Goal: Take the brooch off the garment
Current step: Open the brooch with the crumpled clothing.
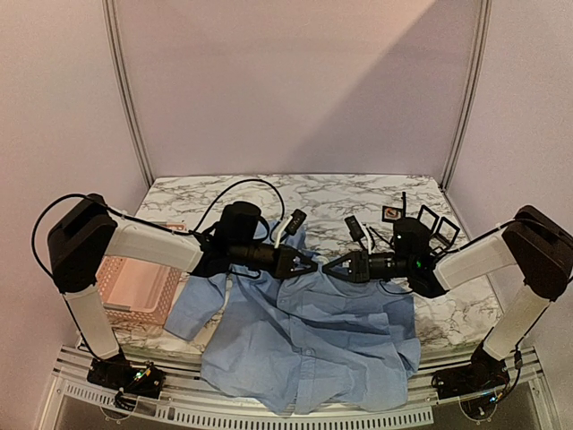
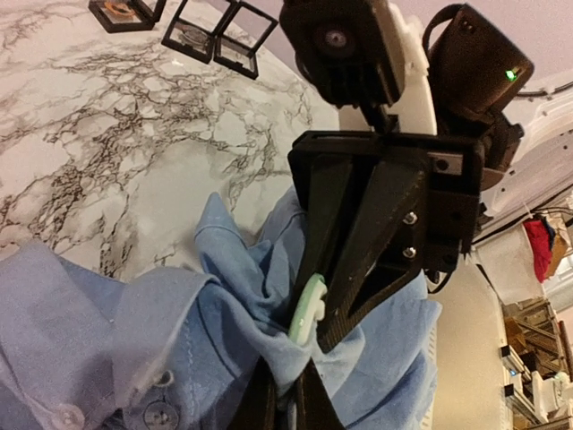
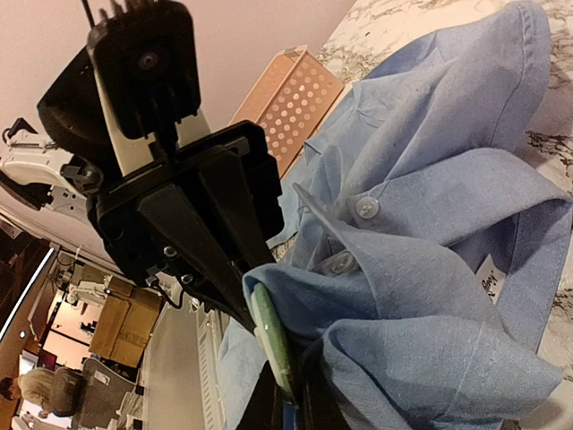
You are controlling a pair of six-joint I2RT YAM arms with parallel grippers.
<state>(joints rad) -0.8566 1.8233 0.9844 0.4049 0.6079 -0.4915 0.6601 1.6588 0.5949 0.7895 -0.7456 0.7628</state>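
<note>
The garment (image 1: 313, 345), a light blue buttoned shirt, lies crumpled at the table's near edge. Both grippers meet tip to tip at its collar area. My left gripper (image 1: 311, 266) is shut on a pinch of the garment's fabric (image 2: 291, 367). Facing it, my right gripper (image 1: 333, 267) is shut on the brooch (image 2: 309, 313), a pale green disc seen edge-on. In the right wrist view the brooch (image 3: 270, 336) sits against a fold of the garment (image 3: 421, 260), between that gripper's fingers (image 3: 286, 396). From above, the brooch is hidden between the fingertips.
A pink perforated basket (image 1: 134, 287) stands at the left, under the left arm. Several small black display boxes (image 1: 430, 219) sit at the back right on the marble table (image 1: 331, 193). The shirt's hem hangs over the front edge.
</note>
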